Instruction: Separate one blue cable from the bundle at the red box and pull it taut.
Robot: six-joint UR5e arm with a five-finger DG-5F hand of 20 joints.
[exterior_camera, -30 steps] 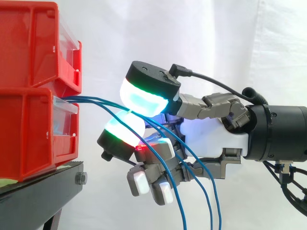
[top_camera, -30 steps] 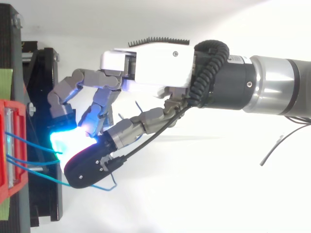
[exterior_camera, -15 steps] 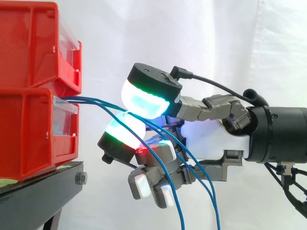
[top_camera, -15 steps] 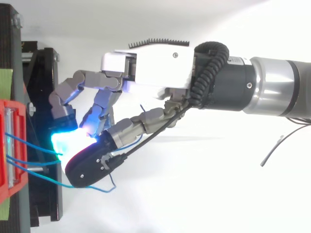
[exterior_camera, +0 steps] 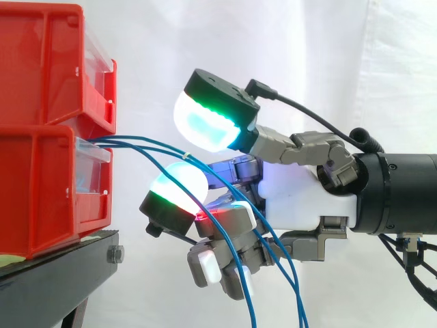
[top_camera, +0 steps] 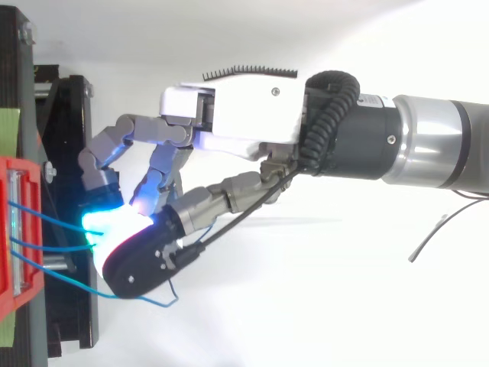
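hand (exterior_camera: 300,205) — fingers (exterior_camera: 205,124) apart, nothing pinched | blue cables (exterior_camera: 123,142) pass between — from red box (exterior_camera: 41,184)

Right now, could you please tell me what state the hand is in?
Hand: cannot be told; blue cables run past it, grip unclear.

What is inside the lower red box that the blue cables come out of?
Blue cables run out at the top of its clear front panel. The lower red box has opaque walls, so where the cables begin inside is hidden.
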